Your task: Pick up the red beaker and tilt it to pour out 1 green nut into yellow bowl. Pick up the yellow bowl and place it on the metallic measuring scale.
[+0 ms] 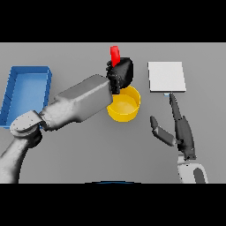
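The red beaker [114, 54] is showing only as a narrow red strip, leaning slightly, sticking up just behind the yellow bowl [125, 106]; its lower part is lying hidden, so its contents are not showing. The yellow bowl is sitting upright on the grey surface near the middle, round and open-topped, its left rim lying partly covered; no nut is showing inside it. The metallic measuring scale [166, 76] is lying flat to the bowl's right, a pale square plate, apart from the bowl.

left arm [77, 105] over bowl's [128, 108] left side
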Tool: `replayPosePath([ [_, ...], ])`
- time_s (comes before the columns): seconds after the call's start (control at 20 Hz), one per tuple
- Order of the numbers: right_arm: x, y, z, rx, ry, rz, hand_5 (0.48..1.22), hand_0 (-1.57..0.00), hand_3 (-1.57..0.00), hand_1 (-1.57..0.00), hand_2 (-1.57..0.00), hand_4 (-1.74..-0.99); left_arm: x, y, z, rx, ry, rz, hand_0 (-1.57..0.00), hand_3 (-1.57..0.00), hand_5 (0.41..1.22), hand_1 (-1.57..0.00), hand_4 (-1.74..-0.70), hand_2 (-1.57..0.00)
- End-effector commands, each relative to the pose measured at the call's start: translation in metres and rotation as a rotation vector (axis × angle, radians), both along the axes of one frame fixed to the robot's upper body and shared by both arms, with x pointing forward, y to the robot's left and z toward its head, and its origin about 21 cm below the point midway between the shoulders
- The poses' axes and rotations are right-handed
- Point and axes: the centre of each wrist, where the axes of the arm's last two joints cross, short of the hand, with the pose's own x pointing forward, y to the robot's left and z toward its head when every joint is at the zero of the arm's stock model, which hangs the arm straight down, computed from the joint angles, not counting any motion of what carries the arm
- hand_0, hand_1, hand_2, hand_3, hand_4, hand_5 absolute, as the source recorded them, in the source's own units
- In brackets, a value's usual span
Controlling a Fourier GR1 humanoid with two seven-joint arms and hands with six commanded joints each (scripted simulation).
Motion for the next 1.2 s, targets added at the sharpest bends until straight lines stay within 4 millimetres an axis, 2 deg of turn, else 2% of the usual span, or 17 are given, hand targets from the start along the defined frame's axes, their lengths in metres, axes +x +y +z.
replayPosePath([
  [0.0,0.001,0.001,0.001,0.012,-0.001,0.008,0.677,0.00,0.00,0.00,0.00,-1.051,-0.001,-0.004,0.001,0.023,-0.005,-0.005,-1.57,-1.57,1.221,-1.57,-1.73,-1.57],
  [0.15,0.001,0.000,0.000,0.002,0.010,0.004,0.685,0.00,0.00,0.00,0.00,-1.035,0.002,-0.008,0.012,0.049,-0.022,-0.005,-1.57,-1.57,1.221,-1.57,-1.73,-1.57],
  [0.3,0.005,-0.001,0.002,0.007,-0.007,0.009,0.685,0.00,0.00,0.00,0.00,-1.035,0.018,-0.006,0.043,-0.031,-0.052,-0.008,-1.57,-1.57,1.221,-1.57,-1.73,-1.57],
  [0.45,0.003,0.003,0.002,-0.017,-0.018,0.006,0.682,0.00,0.00,0.00,0.00,-1.023,0.034,0.004,0.086,-0.094,-0.075,0.045,-1.57,-1.57,1.221,-1.57,-1.73,-1.57],
  [0.5,0.002,-0.001,0.003,-0.019,-0.012,0.001,0.681,0.00,0.00,0.00,0.00,-1.024,0.041,0.010,0.102,-0.150,-0.087,0.087,-1.57,-1.26,1.221,-1.57,-1.73,-1.57],
  [0.55,0.001,-0.002,0.002,-0.013,-0.011,-0.001,0.680,0.00,0.00,0.00,0.00,-1.028,0.044,0.014,0.113,-0.189,-0.094,0.113,-1.57,-1.02,1.221,-1.57,-1.73,-1.57],
  [0.6,0.002,-0.002,0.003,-0.015,-0.006,0.002,0.680,0.00,0.00,0.00,0.00,-1.018,0.050,0.022,0.124,-0.261,-0.089,0.122,-1.57,-1.13,1.221,-1.57,-1.73,-1.57],
  [0.75,0.005,0.001,0.003,0.004,-0.017,0.004,0.681,0.00,0.00,0.00,0.00,-0.996,0.067,0.053,0.159,-0.488,-0.070,0.306,-1.57,-1.35,1.221,-1.57,-1.73,-1.57],
  [0.9,0.007,0.000,0.002,-0.009,-0.012,0.000,0.665,0.00,0.00,0.00,0.00,-0.999,0.081,0.100,0.183,-0.766,-0.046,0.460,-1.57,-1.43,1.221,-1.57,-1.74,-1.57],
  [1.0,0.008,0.008,0.003,0.025,-0.013,0.009,0.669,0.00,0.00,0.00,0.00,-1.006,0.088,0.136,0.188,-0.938,-0.064,0.582,-1.57,-1.45,1.221,-1.57,-1.74,-1.57],
  [1.15,0.009,0.009,0.000,0.051,0.000,0.020,0.664,0.00,0.00,0.00,0.00,-0.996,0.092,0.199,0.178,-1.205,-0.091,0.717,-1.57,-1.45,1.221,-1.57,-1.74,-1.57],
])
